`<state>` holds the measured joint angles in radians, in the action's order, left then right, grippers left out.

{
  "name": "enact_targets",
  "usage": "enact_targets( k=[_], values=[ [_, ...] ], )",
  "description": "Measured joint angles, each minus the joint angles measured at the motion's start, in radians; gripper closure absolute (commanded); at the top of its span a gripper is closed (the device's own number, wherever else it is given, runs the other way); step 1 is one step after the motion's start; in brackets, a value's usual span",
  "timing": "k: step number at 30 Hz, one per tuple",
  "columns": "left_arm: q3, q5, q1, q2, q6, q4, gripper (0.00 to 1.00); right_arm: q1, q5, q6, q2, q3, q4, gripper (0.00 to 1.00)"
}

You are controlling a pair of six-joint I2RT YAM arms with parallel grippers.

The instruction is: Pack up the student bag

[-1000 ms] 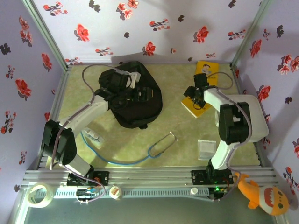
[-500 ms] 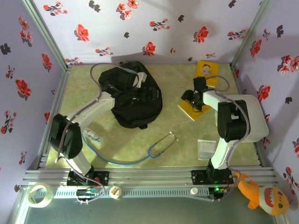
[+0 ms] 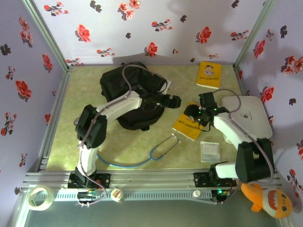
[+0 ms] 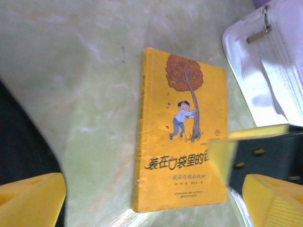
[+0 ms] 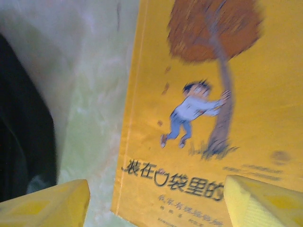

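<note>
The student bag (image 3: 124, 82) is a large black backpack lying at the back left of the table; its dark edge shows as the bag (image 4: 21, 142) and the bag (image 5: 23, 118) in both wrist views. To its right, a yellow book (image 3: 188, 127) with a boy-and-tree cover lies flat on the table. My left gripper (image 3: 174, 100) reaches past the bag's right edge and stands open, looking down on the book (image 4: 182, 132). My right gripper (image 3: 191, 112) hovers open over the book (image 5: 203, 109), one fingertip (image 5: 262, 201) above the cover and the other off its left edge.
A second yellow book (image 3: 209, 74) lies at the back right. A white rounded zippered case sits on the right, under the right arm. A stethoscope (image 3: 163, 144) and a clear packet (image 3: 209, 150) lie toward the front. A tape roll (image 3: 39, 197) and a plush toy (image 3: 267, 198) rest outside the rail.
My left gripper swung right, off the top of the bag and toward the book. The right gripper and the yellow book moved nearer and left, uncovering the white case.
</note>
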<state>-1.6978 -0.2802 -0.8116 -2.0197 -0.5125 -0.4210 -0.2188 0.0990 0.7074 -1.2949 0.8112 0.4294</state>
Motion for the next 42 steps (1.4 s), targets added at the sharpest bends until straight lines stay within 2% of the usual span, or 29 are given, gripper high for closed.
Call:
enact_targets(
  k=[4,6,9,15,30,42],
  values=[
    [-0.056,0.002,-0.035,-0.074,-0.030,-0.022,0.17,0.055,-0.079,0.021,0.066,-0.026,0.027,0.37],
    [-0.088,0.011,-0.051,-0.113,-0.045,-0.033,0.20,0.072,-0.103,0.024,0.054,-0.040,0.048,0.48],
    [-0.133,0.027,-0.071,-0.164,-0.061,-0.060,0.24,0.076,-0.115,0.032,0.019,-0.060,0.063,0.58],
    [-0.214,0.045,-0.104,-0.261,-0.072,-0.118,0.35,0.088,-0.119,0.055,-0.033,-0.122,0.051,0.68],
    [-0.267,0.014,-0.109,-0.354,-0.085,-0.168,0.48,0.097,-0.082,0.084,-0.097,-0.151,-0.031,0.74],
    [-0.310,-0.013,-0.104,-0.391,-0.118,-0.194,0.42,0.108,-0.053,0.090,-0.108,-0.151,-0.053,0.74]
  ],
)
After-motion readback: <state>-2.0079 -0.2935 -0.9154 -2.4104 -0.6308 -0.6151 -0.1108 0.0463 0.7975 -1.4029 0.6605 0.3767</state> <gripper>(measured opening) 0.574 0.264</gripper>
